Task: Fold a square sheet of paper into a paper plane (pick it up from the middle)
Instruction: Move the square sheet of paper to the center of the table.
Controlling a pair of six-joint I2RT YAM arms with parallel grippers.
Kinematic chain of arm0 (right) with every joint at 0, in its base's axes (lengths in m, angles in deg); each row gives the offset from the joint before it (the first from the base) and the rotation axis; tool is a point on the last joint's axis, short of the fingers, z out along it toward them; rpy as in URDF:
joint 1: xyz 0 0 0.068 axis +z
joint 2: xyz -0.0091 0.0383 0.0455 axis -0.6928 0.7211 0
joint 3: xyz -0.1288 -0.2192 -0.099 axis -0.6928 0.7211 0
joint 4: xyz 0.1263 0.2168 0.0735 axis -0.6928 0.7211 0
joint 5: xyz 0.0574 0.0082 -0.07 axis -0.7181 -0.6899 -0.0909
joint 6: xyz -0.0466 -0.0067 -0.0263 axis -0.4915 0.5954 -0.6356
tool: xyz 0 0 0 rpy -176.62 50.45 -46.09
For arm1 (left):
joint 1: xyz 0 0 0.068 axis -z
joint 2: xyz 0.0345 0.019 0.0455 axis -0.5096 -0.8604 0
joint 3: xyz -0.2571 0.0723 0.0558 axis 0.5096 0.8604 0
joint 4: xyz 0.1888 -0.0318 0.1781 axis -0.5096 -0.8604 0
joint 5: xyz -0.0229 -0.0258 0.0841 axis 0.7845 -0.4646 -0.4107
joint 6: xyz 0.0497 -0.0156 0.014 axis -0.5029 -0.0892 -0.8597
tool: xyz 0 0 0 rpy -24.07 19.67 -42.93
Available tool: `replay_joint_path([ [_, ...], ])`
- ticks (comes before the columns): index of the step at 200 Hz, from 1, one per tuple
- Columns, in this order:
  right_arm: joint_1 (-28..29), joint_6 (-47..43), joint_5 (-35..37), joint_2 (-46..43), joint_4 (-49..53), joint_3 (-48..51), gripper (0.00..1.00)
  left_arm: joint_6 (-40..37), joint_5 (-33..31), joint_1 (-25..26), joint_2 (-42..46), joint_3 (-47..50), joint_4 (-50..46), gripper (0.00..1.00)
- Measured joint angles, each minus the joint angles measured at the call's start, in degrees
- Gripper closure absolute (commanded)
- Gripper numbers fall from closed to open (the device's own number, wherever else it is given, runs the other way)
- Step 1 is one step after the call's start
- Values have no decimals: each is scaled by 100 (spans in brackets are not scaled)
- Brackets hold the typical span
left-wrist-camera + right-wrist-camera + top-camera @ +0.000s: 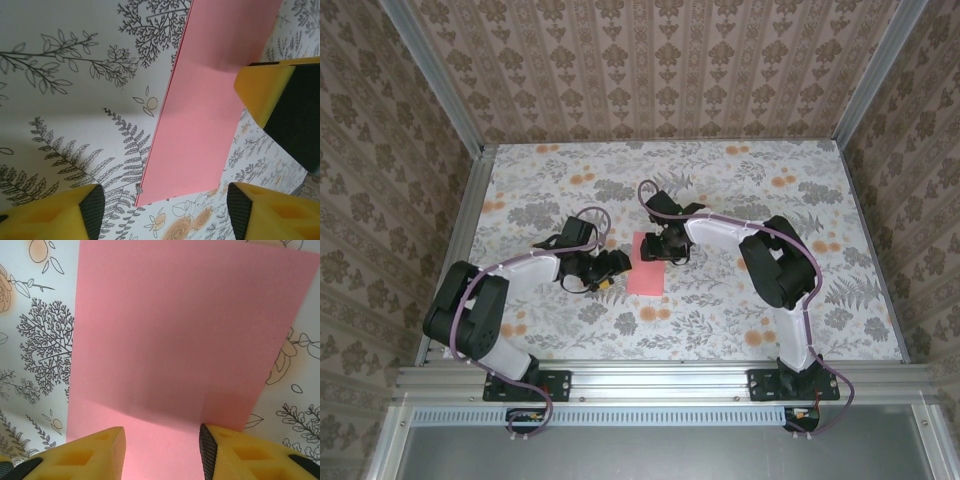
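Top external view is the one that gives the whole layout. The salmon-pink sheet of paper (646, 264) lies flat near the middle of the flowery tabletop (720, 320), a touch toward its left edge, and reads as a narrow rectangle running far to near. The left gripper (608, 265) sits just beside its left side and the right gripper (672, 248) is at its far right corner, so the sheet is boxed in between both black arms. From up there the jaws are too small to read.

Left wrist view sorts that out. The left gripper (165, 207) has its yellow fingers (80, 212) spread wide with nothing clamped, and one short end of the sheet of paper (200, 125) lies between them. A yellow pad with black backing (262, 90) pokes in from the right over the paper; hard to say if it touches.

Right wrist view has the right gripper (162, 447) parted too, both fingertips over the sheet of paper (175, 330), nothing pinched. Can't tell whether they press down. The sheet's lower part runs out of frame under them.
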Motion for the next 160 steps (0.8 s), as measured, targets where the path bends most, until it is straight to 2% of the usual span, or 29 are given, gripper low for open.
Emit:
replay_joint_path([
  [116, -315, -603, -350, 35, -9, 4, 53, -22, 710, 317, -553, -446, -2, 31],
  [160, -533, -376, -1003, -26, -431, 269, 52, -28, 776, 391, -688, -527, -52, 32],
])
